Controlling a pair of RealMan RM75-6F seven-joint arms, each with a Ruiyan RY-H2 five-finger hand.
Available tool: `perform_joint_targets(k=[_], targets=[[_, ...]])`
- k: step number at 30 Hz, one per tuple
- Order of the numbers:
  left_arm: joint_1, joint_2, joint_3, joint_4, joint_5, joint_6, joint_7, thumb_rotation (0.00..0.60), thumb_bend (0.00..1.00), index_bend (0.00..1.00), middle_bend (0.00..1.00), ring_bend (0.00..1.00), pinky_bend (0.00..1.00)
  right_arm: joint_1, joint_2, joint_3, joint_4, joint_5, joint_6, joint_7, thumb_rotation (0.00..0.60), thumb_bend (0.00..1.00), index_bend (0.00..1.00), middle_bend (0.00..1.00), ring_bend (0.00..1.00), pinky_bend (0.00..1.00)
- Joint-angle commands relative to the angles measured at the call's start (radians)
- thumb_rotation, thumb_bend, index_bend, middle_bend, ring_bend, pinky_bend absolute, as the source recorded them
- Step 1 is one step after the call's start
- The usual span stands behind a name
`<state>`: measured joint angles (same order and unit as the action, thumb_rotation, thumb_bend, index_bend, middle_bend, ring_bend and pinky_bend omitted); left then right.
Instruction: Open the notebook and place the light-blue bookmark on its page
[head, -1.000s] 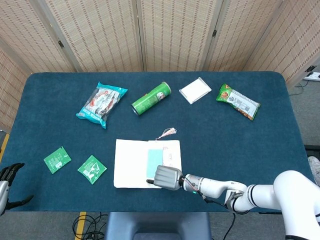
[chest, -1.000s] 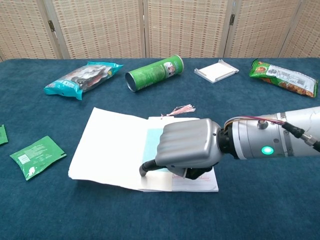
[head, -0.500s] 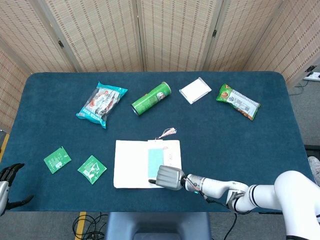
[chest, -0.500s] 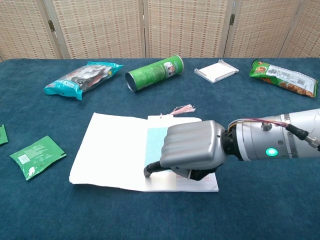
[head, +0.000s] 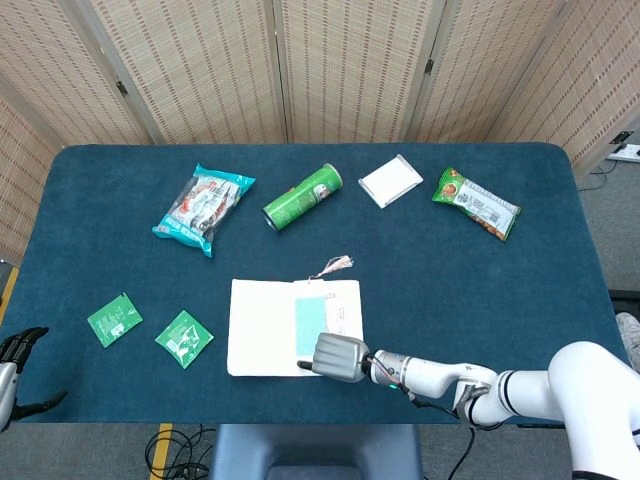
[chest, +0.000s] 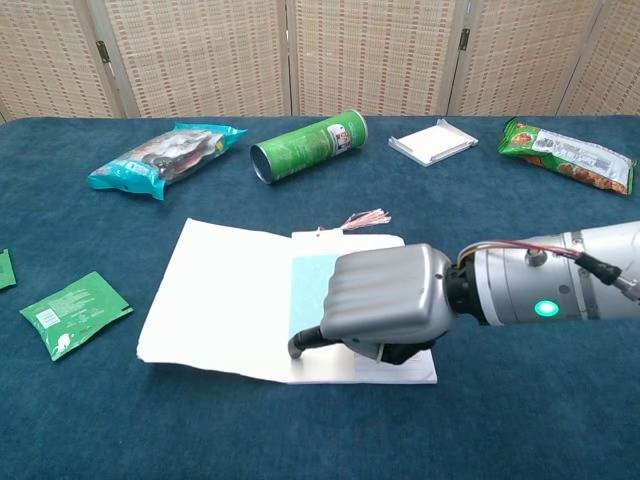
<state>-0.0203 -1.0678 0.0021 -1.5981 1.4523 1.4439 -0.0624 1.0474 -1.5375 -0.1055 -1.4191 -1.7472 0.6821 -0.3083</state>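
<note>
**Bookmark lying on the open page, hand covering its lower end**

The notebook (chest: 225, 295) is lying open at centre frame, thin and floppy. The right hand (chest: 385, 300) is resting on its lower right, fingers curled down; whether they are pinching anything I cannot tell. The light-blue bookmark (chest: 312, 290) is lying flat on the page, light, slippery, best taken by an edge. The left hand (head: 15, 350) is idling, fingers apart, lower left.

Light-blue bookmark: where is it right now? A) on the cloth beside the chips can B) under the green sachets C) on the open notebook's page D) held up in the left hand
C: the light-blue bookmark lies flat on the open notebook, its near end under the right hand.
</note>
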Motion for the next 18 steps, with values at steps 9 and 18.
perform_joint_targets(k=[9,18], targets=[[-0.001,0.000,-0.001,0.001,0.000,-0.002,-0.002,0.600,0.15,0.16,0.17,0.15,0.23,-0.002,-0.003,0.002,0.000,-0.001,0.005,-0.004,0.600,1.00,0.19,1.00,1.00,0.96],[-0.001,0.000,-0.001,0.003,0.001,-0.001,-0.005,0.600,0.15,0.16,0.17,0.15,0.23,-0.009,0.010,0.004,-0.014,-0.002,0.021,-0.013,0.600,1.00,0.19,1.00,1.00,0.96]])
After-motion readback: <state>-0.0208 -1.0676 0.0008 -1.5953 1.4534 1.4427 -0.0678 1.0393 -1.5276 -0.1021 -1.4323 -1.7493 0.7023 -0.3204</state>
